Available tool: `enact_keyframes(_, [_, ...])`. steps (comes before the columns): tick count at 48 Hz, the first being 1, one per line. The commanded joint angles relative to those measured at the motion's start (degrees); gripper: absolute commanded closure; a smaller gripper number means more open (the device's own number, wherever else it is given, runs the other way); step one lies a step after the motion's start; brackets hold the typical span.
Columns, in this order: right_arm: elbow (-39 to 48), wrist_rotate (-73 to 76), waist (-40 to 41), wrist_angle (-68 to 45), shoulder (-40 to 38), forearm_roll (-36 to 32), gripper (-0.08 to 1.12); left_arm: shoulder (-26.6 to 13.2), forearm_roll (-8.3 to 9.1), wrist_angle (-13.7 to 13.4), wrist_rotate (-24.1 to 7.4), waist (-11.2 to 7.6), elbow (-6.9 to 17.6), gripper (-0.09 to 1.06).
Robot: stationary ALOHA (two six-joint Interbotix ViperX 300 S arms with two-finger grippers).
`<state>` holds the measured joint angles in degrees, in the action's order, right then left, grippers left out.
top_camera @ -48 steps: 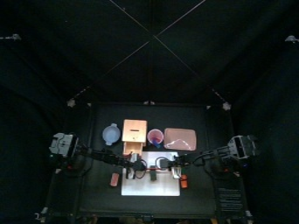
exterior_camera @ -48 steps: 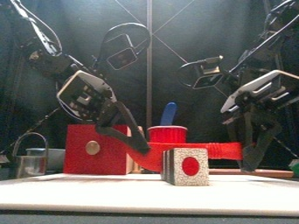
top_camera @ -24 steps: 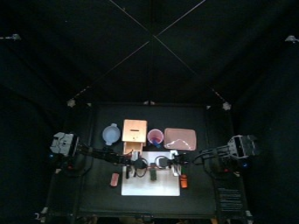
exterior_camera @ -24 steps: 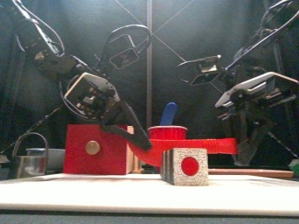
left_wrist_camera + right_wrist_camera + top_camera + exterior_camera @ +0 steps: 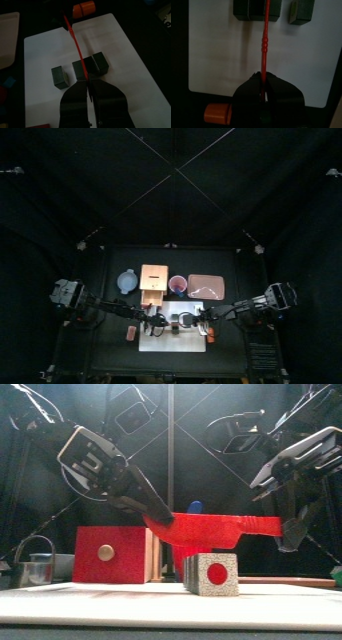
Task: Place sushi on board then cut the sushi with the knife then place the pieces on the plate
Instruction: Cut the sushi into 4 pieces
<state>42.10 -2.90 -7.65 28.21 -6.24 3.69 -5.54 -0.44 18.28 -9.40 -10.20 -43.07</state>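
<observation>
Both arms reach in over the board, wrists tilted down and inward. The left gripper and right gripper are each clamped on one end of the red knife. The knife sits level in the air, clear above the sushi.

Counts:
- sushi pieces: 4, on the board. Three sit side by side under the knife line and one sits apart.
- orange toys: 2, one off the board at 8 o'clock and one at its 4 o'clock edge.
- pink tray: at 1 o'clock from the board.
- box: at 11 o'clock from the board.
- bowl: at 10 o'clock from the board.

The front view shows only one sushi end face. The red cup is mostly hidden behind the knife there, with only the blue knife poking up.
</observation>
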Motion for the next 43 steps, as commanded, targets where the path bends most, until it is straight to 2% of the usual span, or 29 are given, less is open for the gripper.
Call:
enact_keyframes(1, [-2.37,-0.26,0.35,-0.97,-0.88,-0.26,0.7,-0.09,0.18,0.44,-0.7,-0.09,1.67,0.67])
enact_keyframes(14, [-2.46,-0.18,0.35,-0.88,-0.09,0.09,0.7,-0.88,0.09,0.44,-0.7,0.0,1.58,0.67])
enact_keyframes(30, [-3.43,-0.18,0.0,1.41,-0.44,0.18,0.7,0.79,0.18,0.44,-0.7,-0.35,1.85,0.67])
enact_keyframes(43, [-3.25,-0.18,0.0,1.41,0.79,0.18,0.7,-0.53,0.09,0.44,-0.7,-0.35,1.67,0.67])
